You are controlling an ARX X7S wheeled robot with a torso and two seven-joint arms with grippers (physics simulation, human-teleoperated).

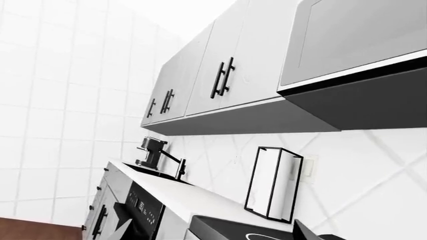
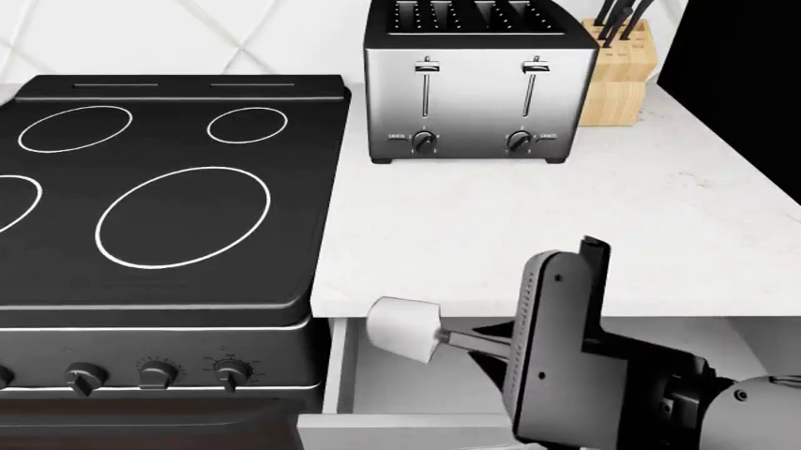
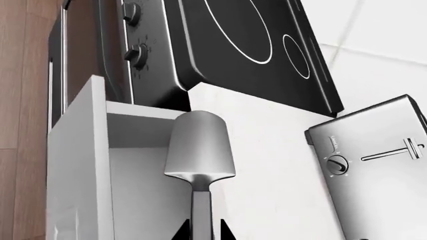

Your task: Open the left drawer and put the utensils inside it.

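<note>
Item, nearest: right gripper, closed on the handle of a spatula-like utensil, hanging over the open left drawer; in the right wrist view the grey handle runs straight out from between the fingertips. Utensil's long axis: roughly level, running from the gripper toward the stove side of the drawer, blade end leading and pointing at the cooktop; blade pale silver-grey in these renders, rounded at the tip. Key relation: the drawer's white interior lies directly beneath the blade and handle, so the coming move is judged to be a lowering and release, not a sideways carry; whether the blade clears the drawer's stove-side wall needs watching. Drawer: pulled out below the counter edge, beside the stove's knob panel. Left gripper: not in view; its wrist camera shows upper cabinets, a coffee machine and wall tiles, so the right arm is the working one. Beyond the drawer: white countertop, toaster, then knife block. Spoon: not seen.
</note>
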